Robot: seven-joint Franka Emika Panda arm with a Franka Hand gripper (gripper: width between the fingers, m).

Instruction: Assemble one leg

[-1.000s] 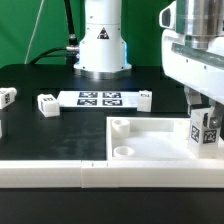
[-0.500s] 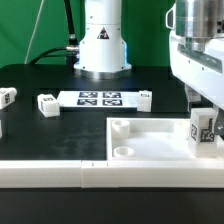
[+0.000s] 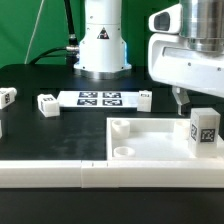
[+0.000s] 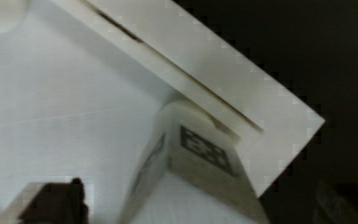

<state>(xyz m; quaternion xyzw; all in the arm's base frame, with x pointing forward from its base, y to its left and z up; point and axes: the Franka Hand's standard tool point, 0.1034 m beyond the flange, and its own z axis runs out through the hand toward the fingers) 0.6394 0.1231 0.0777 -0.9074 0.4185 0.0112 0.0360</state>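
Observation:
A leg (image 3: 205, 130), a short white post with a black-and-white tag, stands upright at the right corner of the large white panel (image 3: 150, 138). My gripper (image 3: 184, 99) hangs at the top of the leg, not touching it. In the wrist view the leg (image 4: 202, 158) stands below, between my two dark fingertips (image 4: 55, 203), with the gripper (image 4: 201, 207) open and gaps on both sides. The panel's raised rim (image 4: 194, 75) runs past the leg.
Three more white legs lie on the black table: one at the far left (image 3: 7, 96), one beside it (image 3: 46, 103), one right of the marker board (image 3: 145, 99). The marker board (image 3: 100, 98) lies in front of the robot base (image 3: 103, 40). The panel shows round sockets (image 3: 121, 127).
My gripper has let go of the leg and turned a little. The leg stays standing at the panel's right corner.

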